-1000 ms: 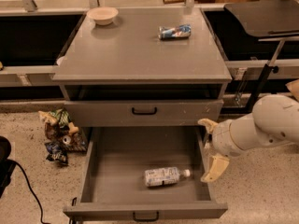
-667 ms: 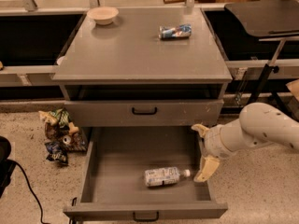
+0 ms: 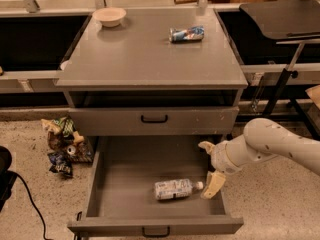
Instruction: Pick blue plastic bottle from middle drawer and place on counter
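The blue plastic bottle (image 3: pixel 173 189) lies on its side on the floor of the open middle drawer (image 3: pixel 120 171), white cap pointing right. My gripper (image 3: pixel 209 166) is open over the drawer's right side, just right of the bottle's cap. One cream finger (image 3: pixel 213 184) hangs close to the cap, the other (image 3: pixel 205 146) points up and away. Nothing is in the gripper. The counter (image 3: pixel 145 54) is the grey top of the cabinet above.
A blue-and-white can (image 3: pixel 186 33) lies on the counter at the back right and a pale bowl (image 3: pixel 109 16) at the back left. Crumpled snack packets (image 3: pixel 64 144) lie on the floor left of the drawer. A black stand (image 3: pixel 280 21) is at the right.
My arm has moved left and down, bringing the open gripper from beyond the drawer's right wall to over the drawer, closer to the bottle's cap. The bottle has not moved.
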Controlling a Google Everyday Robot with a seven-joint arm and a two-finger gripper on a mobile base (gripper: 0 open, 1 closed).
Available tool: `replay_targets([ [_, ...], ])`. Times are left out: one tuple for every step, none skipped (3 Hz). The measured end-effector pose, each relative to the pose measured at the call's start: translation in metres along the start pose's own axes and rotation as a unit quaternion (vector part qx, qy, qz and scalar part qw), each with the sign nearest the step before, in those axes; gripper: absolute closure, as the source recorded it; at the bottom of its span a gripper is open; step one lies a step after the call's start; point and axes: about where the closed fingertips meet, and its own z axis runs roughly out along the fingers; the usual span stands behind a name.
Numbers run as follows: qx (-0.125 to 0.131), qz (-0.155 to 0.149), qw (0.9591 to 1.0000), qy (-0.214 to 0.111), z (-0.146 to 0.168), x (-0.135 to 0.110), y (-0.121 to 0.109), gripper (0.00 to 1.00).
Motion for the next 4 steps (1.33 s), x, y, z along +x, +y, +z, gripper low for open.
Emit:
replay_targets([
  [0.001, -0.002, 0.9998, 0.017, 0.031, 0.004, -0.002, 0.0],
  [0.0, -0.005, 0.9997, 0.022, 0.074, 0.006, -0.003, 0.0],
  [-0.009, -0.007, 0.9997, 0.02, 0.111, 0.006, -0.004, 0.0],
  [-0.029, -0.003, 0.9995, 0.011, 0.149, 0.014, -0.004, 0.0],
])
